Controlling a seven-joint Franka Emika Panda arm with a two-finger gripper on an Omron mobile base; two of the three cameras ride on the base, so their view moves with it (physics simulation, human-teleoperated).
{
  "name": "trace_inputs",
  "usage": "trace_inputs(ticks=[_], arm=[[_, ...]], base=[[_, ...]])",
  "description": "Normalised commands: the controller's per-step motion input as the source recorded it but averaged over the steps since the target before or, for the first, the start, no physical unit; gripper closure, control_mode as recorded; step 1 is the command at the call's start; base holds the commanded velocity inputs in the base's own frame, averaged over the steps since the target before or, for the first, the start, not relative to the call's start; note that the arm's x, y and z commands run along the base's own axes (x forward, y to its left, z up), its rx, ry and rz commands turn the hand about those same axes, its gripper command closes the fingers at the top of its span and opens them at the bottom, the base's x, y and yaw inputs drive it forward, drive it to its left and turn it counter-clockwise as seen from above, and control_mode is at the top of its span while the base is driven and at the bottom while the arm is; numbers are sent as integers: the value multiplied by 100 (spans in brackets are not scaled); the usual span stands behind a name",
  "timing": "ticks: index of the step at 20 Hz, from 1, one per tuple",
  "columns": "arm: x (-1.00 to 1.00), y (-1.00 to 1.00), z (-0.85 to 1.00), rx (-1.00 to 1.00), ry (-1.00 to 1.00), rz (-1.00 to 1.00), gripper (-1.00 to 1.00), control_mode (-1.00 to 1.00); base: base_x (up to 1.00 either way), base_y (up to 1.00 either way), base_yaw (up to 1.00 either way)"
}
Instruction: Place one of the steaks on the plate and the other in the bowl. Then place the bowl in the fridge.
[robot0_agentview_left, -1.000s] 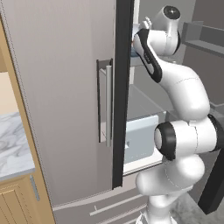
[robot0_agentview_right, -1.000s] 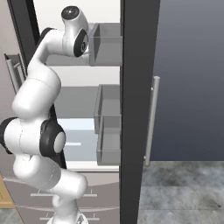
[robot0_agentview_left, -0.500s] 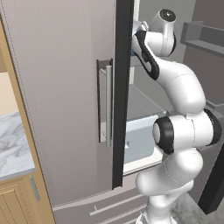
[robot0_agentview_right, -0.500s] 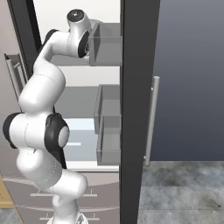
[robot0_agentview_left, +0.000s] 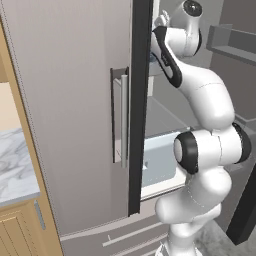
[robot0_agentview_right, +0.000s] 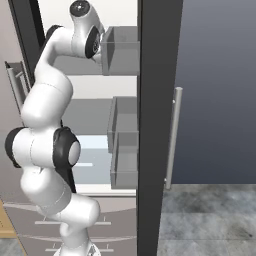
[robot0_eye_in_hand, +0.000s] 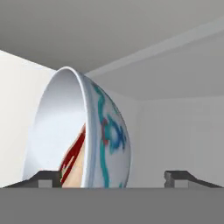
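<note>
Presently, from the left base view: arm reaching up past the edge of the fridge (robot0_agentview_left: 70, 100) door toward twelve o'clock, into the pale interior; white drawer (robot0_agentview_left: 160, 162) lying lower inside. From the right base view: arm bending toward eleven o'clock, door bins (robot0_agentview_right: 122, 50) standing beside it. From the hand view: gripper (robot0_eye_in_hand: 114, 177) standing wide, fingertips (robot0_eye_in_hand: 48, 177) apart and gripping nothing; bowl (robot0_eye_in_hand: 83, 135) sitting between them at ten o'clock, dark red steak (robot0_eye_in_hand: 72, 159) showing inside.
</note>
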Motion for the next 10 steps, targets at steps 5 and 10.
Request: trace_inputs(ticks=[5,10], arm=[[-91,4,11,0,-42,4,-100,-100],[-100,0,-62,8,-57,0,-100,-100]], base=[[0,0,0],[0,0,0]])
